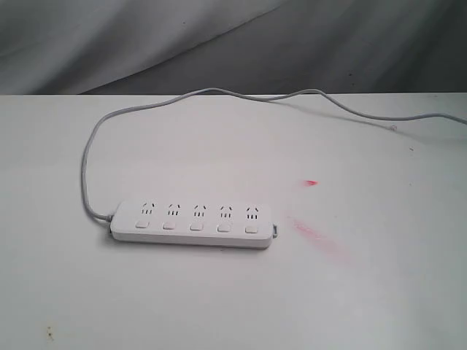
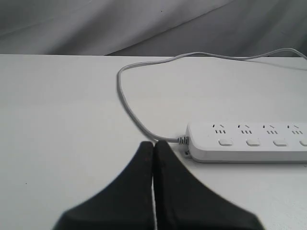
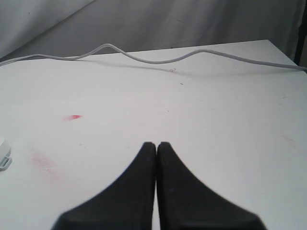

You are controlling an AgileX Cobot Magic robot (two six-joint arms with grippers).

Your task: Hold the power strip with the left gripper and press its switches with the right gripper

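The white power strip (image 1: 193, 224) lies flat on the white table, its five sockets above a row of five small white switches (image 1: 196, 227). Its grey-white cord (image 1: 86, 164) loops off the left end and runs along the back edge. Neither arm shows in the exterior view. In the left wrist view my left gripper (image 2: 154, 143) is shut and empty, its tips short of the power strip (image 2: 249, 142) where the cord (image 2: 125, 105) enters. My right gripper (image 3: 157, 143) is shut and empty over bare table; only a corner of the power strip (image 3: 4, 154) shows at that view's edge.
A small red mark (image 1: 311, 183) and a faint pink smear (image 1: 314, 232) lie on the table right of the strip. Grey cloth (image 1: 233, 44) hangs behind the table's back edge. The cord (image 3: 158, 60) crosses the far side in the right wrist view.
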